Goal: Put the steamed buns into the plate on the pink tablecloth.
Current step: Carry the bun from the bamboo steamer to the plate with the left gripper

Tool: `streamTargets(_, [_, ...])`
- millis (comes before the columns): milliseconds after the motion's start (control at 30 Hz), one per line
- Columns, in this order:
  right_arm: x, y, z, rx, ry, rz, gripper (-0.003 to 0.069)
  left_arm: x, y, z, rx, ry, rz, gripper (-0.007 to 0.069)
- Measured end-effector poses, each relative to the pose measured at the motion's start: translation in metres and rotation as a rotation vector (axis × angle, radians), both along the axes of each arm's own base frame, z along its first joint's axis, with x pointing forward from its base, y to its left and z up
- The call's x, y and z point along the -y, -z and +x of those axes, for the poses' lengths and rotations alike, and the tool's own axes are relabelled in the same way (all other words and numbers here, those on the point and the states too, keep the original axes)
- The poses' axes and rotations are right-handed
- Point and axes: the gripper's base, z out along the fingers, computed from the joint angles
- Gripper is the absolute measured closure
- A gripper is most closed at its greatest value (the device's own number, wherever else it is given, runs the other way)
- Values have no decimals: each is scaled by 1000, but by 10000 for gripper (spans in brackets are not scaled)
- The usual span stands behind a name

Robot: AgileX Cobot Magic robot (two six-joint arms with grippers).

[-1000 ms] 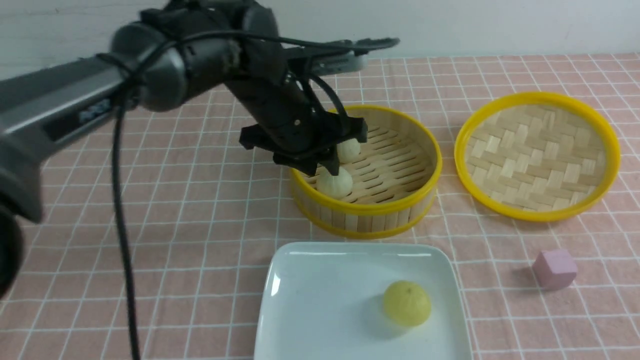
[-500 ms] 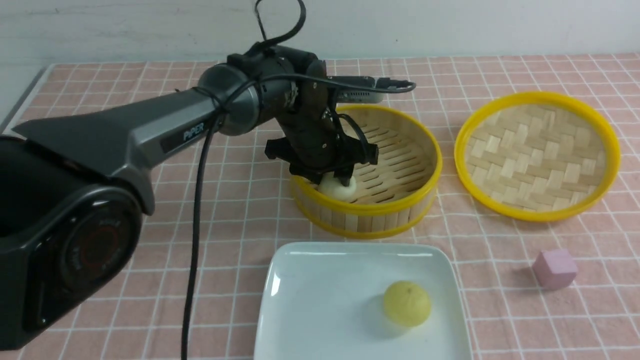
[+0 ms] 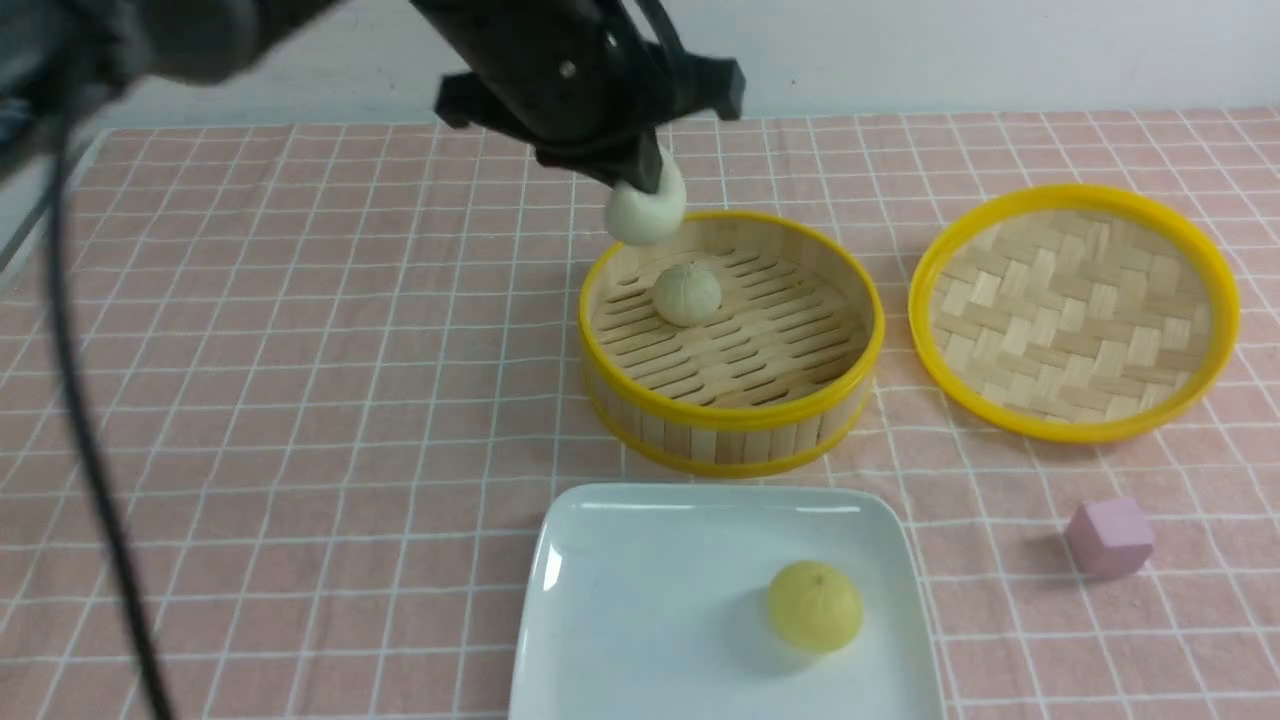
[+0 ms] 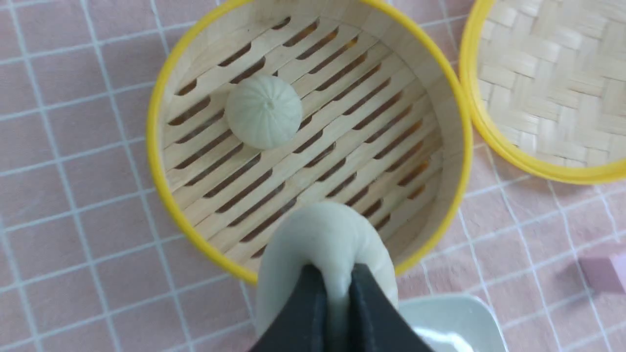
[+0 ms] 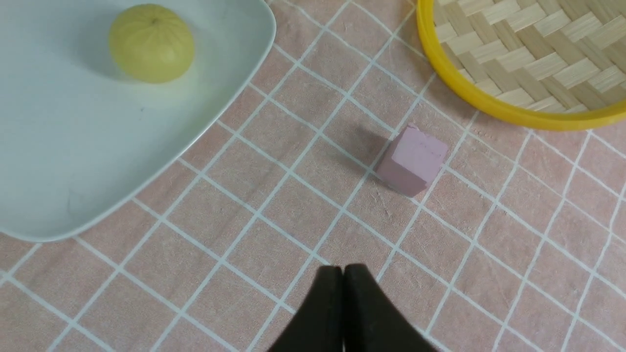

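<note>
Done: yellow bun (image 3: 814,605) on plate (image 3: 640,600); left gripper (image 4: 337,281) pinches beige bun (image 3: 645,210) above steamer (image 3: 730,440); second beige bun (image 3: 687,293) inside; right gripper (image 5: 343,274) closed, empty

wall (image 3: 1000,50): plain white, far side | light: soft, even

The raised left claw (image 4: 337,274) pinches; right claw (image 5: 343,270) closed.

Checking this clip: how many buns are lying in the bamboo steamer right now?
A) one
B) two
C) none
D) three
A: a single pale bun rests on the slats of the steamer; the second pale bun is raised above it, pinched in the left tool, and the yellow bun sits on the plate.
</note>
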Motion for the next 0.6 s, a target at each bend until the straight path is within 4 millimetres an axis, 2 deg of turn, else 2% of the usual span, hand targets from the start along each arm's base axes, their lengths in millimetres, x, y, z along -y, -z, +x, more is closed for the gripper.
streamTargets(33, [0,0,0,-3,8,8,639,-8,-7,-14,-10,13,15,595])
streamTargets(133, [0,0,0,-19,39,40,637,-22,18,-39,-135,26,73,595])
streamTargets(267, [0,0,0,-26,51,54,632,-22,99,-54,-341,9,77,594])
streamTargets(333, [-1,0,0,-25,52,56,629,-19,133,-57,-402,-15,29,591])
streamTargets(367, [-1,0,0,-25,52,56,629,-19,136,-58,-415,-15,28,591])
streamTargets(400, [-1,0,0,-17,48,64,627,-17,153,-60,-442,-22,3,587])
streamTargets(500, [-2,-2,1,-4,42,76,625,-12,175,-57,-462,-1,-15,563])
streamTargets(600, [-3,-2,1,0,40,80,622,-4,193,-50,-481,-5,-51,475])
